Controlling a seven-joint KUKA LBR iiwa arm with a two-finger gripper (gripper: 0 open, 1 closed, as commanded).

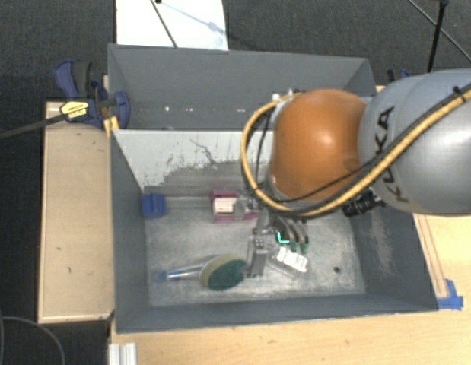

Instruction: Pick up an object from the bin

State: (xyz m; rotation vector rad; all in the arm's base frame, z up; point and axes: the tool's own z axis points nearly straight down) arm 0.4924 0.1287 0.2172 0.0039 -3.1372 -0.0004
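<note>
We see the gripper (267, 258) low in the bin (182, 238), a bit past the middle, toward 5 o'clock. The big orange cover hides most of it. We cannot tell if the jaws are open or closed, or if they have anything.

Two things lie right by it. At its 8 o'clock is a green dish brush. It has a dark green oval head on a clear handle with a blue end, and it lies flat near the front wall. At its 3 o'clock is a small white bit (294, 261), just beside it. We think one of these two is the thing to pick, but we cannot say which.

To do this step well, we would go straight down, get the thing in the middle of the jaws, close softly, then lift straight up. The brush has a thick, bulky head, so it may slip. We would grab it across the thin part, not the wide head. The white bit is small and could get pushed away.

The floor is flat grey metal with pale scratches. It looks smooth, so things may slide. There is lots of room. A pink box (225, 204) lies at 11 o'clock and a small blue block at 10 o'clock, both by the back wall. The walls are well apart from the gripper.
</note>
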